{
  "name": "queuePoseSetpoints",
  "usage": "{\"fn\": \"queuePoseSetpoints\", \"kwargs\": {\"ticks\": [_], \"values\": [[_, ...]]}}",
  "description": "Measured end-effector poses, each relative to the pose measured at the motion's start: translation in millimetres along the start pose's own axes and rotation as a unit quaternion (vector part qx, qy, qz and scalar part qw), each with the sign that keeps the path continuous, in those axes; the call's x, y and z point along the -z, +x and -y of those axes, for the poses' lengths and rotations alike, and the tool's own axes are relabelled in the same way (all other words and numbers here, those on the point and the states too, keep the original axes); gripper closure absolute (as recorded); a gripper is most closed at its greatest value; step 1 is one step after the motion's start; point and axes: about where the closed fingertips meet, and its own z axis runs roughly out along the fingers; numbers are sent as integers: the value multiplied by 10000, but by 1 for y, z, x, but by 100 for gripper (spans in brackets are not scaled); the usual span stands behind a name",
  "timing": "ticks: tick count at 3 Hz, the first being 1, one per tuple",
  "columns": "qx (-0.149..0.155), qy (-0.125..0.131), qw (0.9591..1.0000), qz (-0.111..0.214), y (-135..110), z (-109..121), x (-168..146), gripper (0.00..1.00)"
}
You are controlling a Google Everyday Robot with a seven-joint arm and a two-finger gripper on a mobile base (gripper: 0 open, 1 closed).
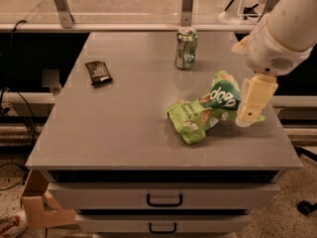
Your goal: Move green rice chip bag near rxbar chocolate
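The green rice chip bag (205,110) lies crumpled on the right half of the grey table (124,118), with a dark green round logo facing up. The rxbar chocolate (98,72), a small dark brown wrapper, lies flat at the table's left side, far from the bag. My gripper (246,119) hangs from the white arm at the right and sits at the bag's right end, partly covering it. Whether it touches the bag is unclear.
A green soda can (186,47) stands upright at the back of the table, above the bag. The table has drawers (164,200) below its front edge. A glass rail with metal posts (187,4) runs behind. A cardboard box (39,205) sits on the floor at left.
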Motion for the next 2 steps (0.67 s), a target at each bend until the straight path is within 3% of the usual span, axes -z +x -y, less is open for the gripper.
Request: {"fn": "queuePoseSetpoints", "kwargs": {"ticks": [2], "values": [[366,-181,9991,151,-9,19,-47,0]]}}
